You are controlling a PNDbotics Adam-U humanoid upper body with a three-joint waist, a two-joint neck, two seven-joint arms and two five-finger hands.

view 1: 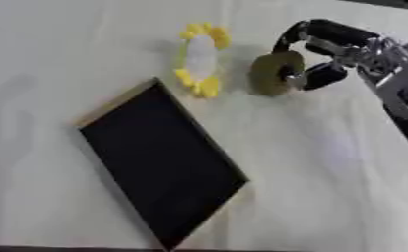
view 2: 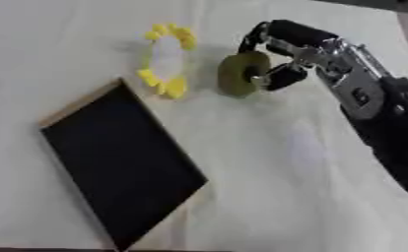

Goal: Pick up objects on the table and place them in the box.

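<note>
- Objects on the table number three: one olive-green rounded object, one yellow-petalled flower shape point(view 1: 201, 59) with a white middle, and one box point(view 1: 160, 157).
- Only one hand shows, the right hand point(view 1: 328, 51), coming in from the right side; its fingers and thumb curl round the rounded object and pinch it, just right of the flower.
- The rounded object is in that grip, near the flower but apart from it; whether its lower edge touches the cloth cannot be told.
- The box lies askew below the flower, with a dark inside and a pale wooden rim; nothing can be made out within it.
- The flower's petals are blurred and cannot be counted.
- The table point(view 1: 328, 187) is covered with a pale, creased cloth that fills nearly the whole view.
</note>
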